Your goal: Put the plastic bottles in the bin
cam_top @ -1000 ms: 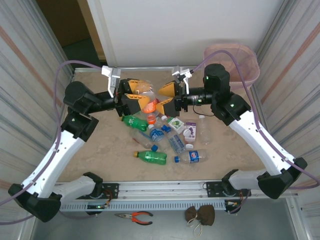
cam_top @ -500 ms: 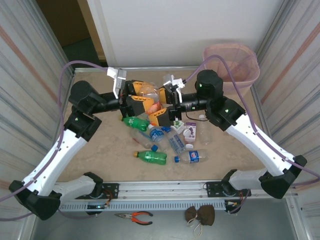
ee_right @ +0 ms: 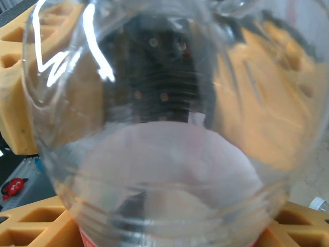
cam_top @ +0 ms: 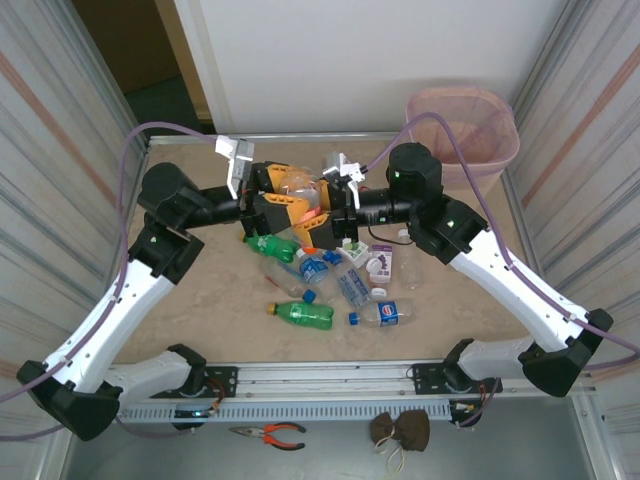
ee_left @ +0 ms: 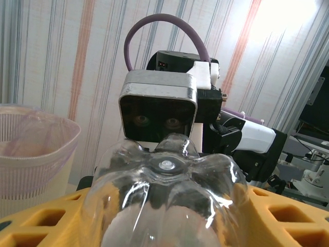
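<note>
The right hand (cam_top: 318, 208) has swung in from the bin's (cam_top: 470, 110) side and closed on the clear bottle (cam_top: 302, 186) that the left hand (cam_top: 288, 196) grips; a handover seems underway.

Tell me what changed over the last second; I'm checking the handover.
The right claw swung left, away from the bin, and closed on the clear bottle that the left claw holds raised above the table. The left claw kept its grip and barely shifted. The loose bottles and the bin stayed put.
</note>
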Motion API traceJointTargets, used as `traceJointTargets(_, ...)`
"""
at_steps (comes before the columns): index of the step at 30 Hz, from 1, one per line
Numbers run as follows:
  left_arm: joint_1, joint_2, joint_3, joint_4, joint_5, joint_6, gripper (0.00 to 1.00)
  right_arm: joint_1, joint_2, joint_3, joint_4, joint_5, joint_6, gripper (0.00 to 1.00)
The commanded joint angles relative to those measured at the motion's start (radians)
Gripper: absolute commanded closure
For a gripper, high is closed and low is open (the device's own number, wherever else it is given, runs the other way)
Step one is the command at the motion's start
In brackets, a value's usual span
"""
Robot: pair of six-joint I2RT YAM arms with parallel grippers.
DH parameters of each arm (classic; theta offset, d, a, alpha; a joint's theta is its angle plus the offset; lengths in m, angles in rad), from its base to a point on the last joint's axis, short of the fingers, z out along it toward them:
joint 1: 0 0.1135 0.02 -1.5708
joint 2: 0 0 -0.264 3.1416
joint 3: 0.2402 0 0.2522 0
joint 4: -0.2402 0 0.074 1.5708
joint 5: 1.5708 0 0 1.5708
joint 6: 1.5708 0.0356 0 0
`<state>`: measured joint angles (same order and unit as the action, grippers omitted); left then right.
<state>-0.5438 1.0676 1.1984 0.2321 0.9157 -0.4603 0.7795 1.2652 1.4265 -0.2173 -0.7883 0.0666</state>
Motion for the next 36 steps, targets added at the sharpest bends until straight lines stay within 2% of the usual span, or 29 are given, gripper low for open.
traceJointTargets(1,0.001,-0.024,0.0,0.02,-0.045,0.009,0.42,0.015,-0.018,0.013,-0.02,-0.006,0.001,0.39)
traceJointTargets(3,0.0,-0.033,-0.003,0.008,-0.06,0.02,0.39,0.01,-0.021,0.018,-0.024,-0.001,0.01,0.41)
traceJointTargets(10,0.0,-0.107,-0.03,-0.086,-0.184,0.098,0.19,-0.07,-0.038,0.015,-0.025,0.021,0.069,0.45)
traceJointTargets(16,0.0,-0.185,-0.085,-0.162,-0.353,0.146,0.16,-0.223,-0.065,0.016,-0.063,0.05,0.102,0.46)
traceJointTargets(20,0.002,-0.207,-0.107,-0.196,-0.394,0.158,0.16,-0.376,-0.068,0.049,-0.129,0.116,0.121,0.46)
traceJointTargets(29,0.003,-0.187,-0.106,-0.269,-0.403,0.176,0.2,-0.659,0.049,0.256,-0.409,0.384,0.013,0.48)
traceJointTargets(36,0.004,-0.174,-0.107,-0.281,-0.396,0.185,0.21,-0.779,0.217,0.422,-0.517,0.639,-0.077,0.5)
